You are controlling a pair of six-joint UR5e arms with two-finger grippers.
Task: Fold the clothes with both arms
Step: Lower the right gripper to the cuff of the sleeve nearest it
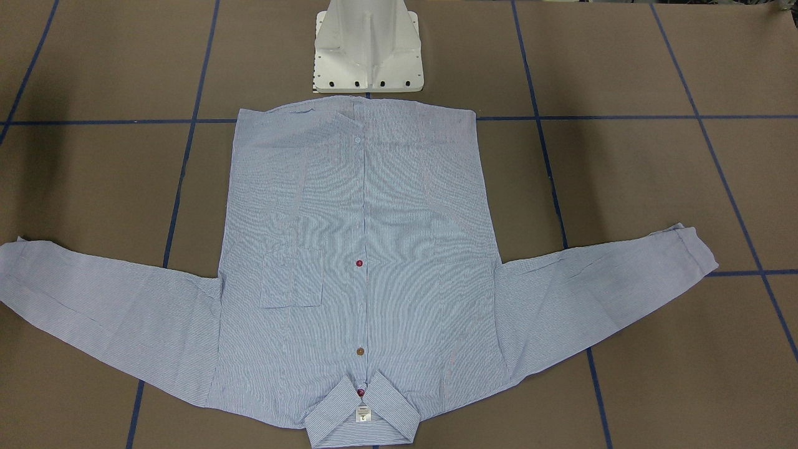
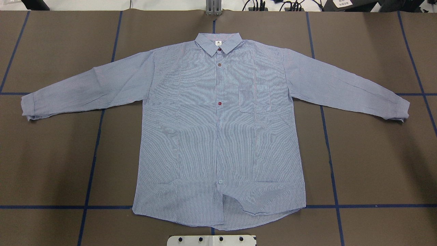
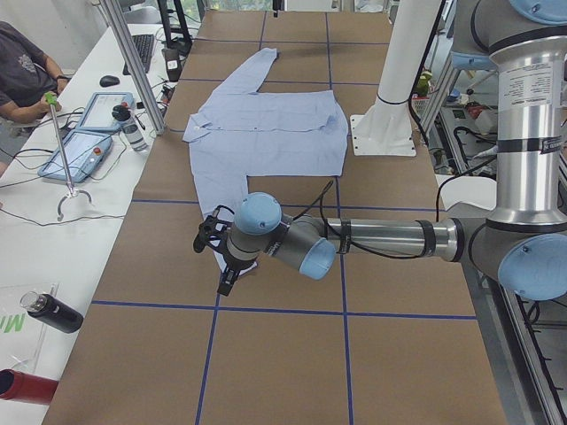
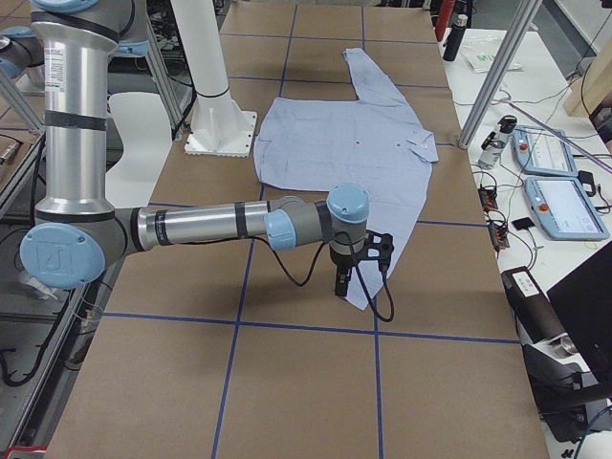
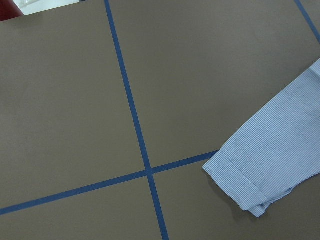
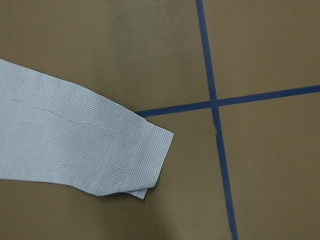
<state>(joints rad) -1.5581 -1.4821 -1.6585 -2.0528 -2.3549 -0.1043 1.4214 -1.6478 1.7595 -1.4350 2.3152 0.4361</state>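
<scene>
now the left gripper hangs near one cuff, and it's open; the shirt lies flat, face up on the table, sleeves spread; the right gripper hangs by the other cuff, equally open.

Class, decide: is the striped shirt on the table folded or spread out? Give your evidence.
Spread out: the shirt lies flat, front up, both sleeves stretched out to the sides.

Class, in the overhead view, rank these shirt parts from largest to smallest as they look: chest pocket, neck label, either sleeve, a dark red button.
1. Sleeve
2. Chest pocket
3. Neck label
4. Dark red button
The last two look close in size; the button seems slightly smaller.
</scene>
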